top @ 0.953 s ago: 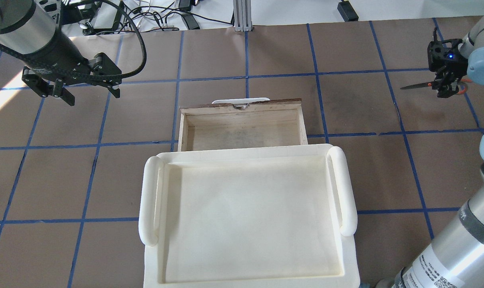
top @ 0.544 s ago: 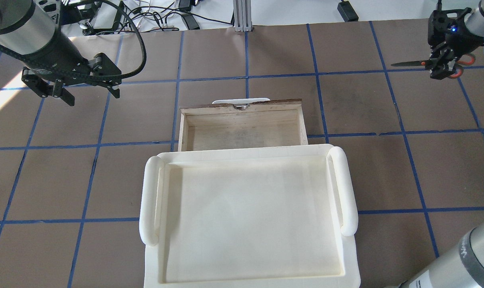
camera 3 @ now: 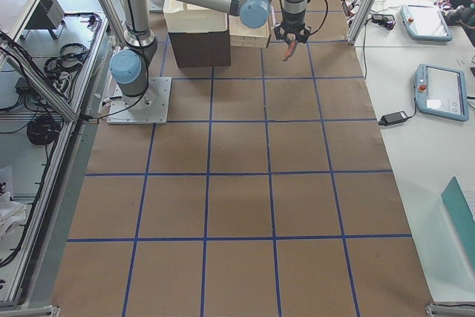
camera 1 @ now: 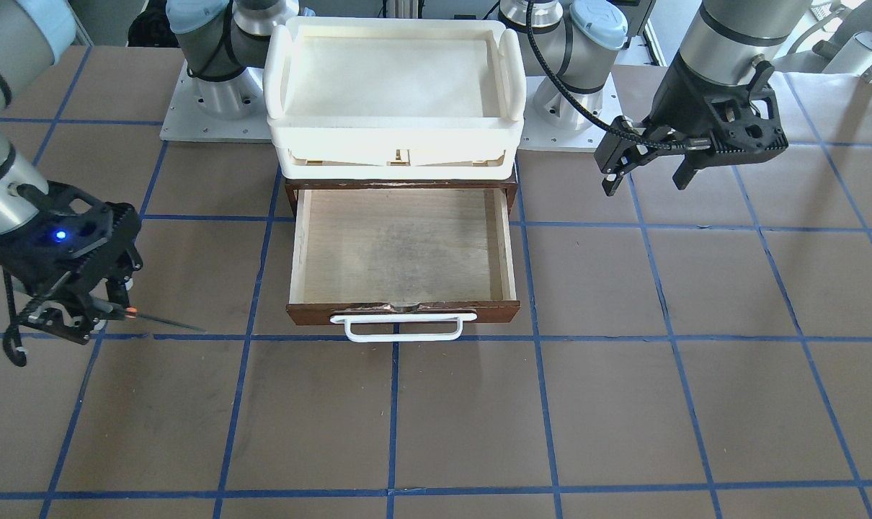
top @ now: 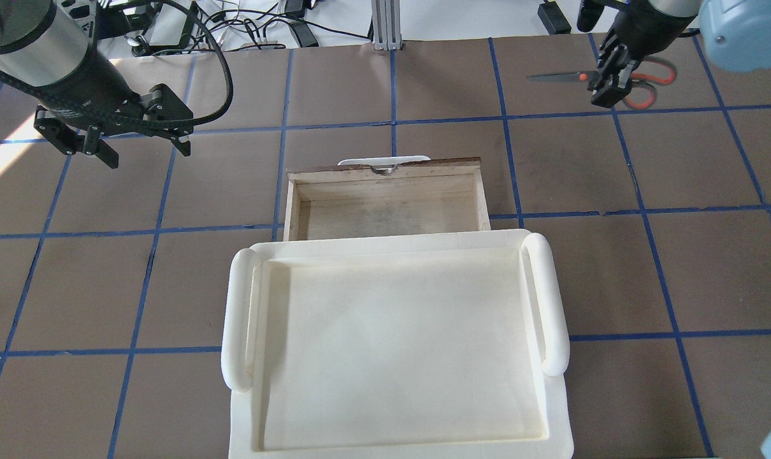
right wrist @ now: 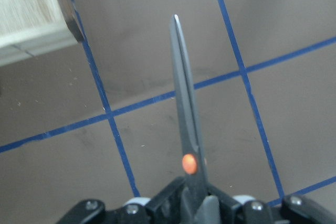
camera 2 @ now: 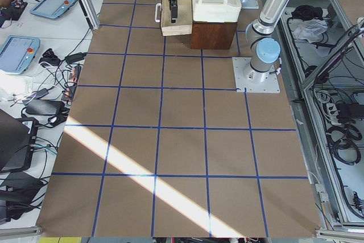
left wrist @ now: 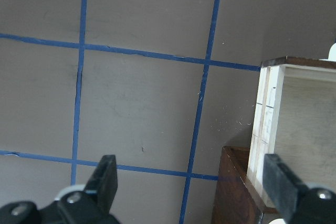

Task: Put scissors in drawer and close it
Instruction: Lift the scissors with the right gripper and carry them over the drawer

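Observation:
The scissors [top: 561,77] hang in the air in my right gripper [top: 605,81], which is shut on them near the pivot. The thin blades point towards the table's middle and the orange-red loops [top: 647,80] trail behind. They are beyond and to the right of the drawer [top: 385,171], which is pulled open with a bare plywood floor and a white loop handle [camera 1: 403,328]. The right wrist view shows the blades [right wrist: 186,108] and the drawer's corner [right wrist: 31,19]. My left gripper [top: 146,153] is open and empty, off the drawer's left side.
A white plastic tray [top: 236,319] sits on top of the dark wooden cabinet [left wrist: 236,192] that the drawer slides out of. The brown table carries a blue tape grid. Cables and boxes [top: 169,19] lie past the far edge.
My right gripper has carried the scissors away from the robot and then towards the table's middle. The left arm and the drawer have not moved.

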Tool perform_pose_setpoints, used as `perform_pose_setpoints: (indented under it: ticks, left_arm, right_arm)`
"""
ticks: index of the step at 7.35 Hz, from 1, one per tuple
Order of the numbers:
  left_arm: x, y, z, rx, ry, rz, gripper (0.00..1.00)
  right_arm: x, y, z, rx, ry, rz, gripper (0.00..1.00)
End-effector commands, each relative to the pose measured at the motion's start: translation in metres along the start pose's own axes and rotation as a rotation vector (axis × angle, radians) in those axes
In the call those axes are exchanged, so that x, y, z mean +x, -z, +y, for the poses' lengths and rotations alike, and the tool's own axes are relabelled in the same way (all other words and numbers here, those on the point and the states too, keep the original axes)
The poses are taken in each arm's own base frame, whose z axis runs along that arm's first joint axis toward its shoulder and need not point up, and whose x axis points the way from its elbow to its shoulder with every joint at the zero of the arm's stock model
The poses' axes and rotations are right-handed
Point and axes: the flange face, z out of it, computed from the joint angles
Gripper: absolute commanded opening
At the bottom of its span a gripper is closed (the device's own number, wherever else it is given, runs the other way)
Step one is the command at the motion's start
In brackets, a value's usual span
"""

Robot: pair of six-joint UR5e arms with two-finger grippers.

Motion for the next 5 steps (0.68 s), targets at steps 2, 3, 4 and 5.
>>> perform_pose_setpoints:
  ticks: [2,3,4,5]
  left_arm:
    - [0.0,-0.001,0.0,-0.001,0.0,-0.002,1.0]
    - [0.0,-0.001,0.0,-0.001,0.0,0.0,1.0]
    - [0.0,-0.001,0.0,-0.001,0.0,0.0,1.0]
    - [0.0,0.0,0.0,0.0,0.0,0.002,1.0]
  right_arm:
    - [-0.1,-0.008,-0.134,-0.049,-0.068,-0.037,0.0]
    - [-0.134,-0.014,-0.169,-0.051,-0.04,-0.049,0.0]
    - [-0.156,-0.014,-0.188,-0.049,-0.004,-0.052,0.0]
    - [-0.169,-0.026,-0.198,-0.045,-0.007,-0.075,0.0]
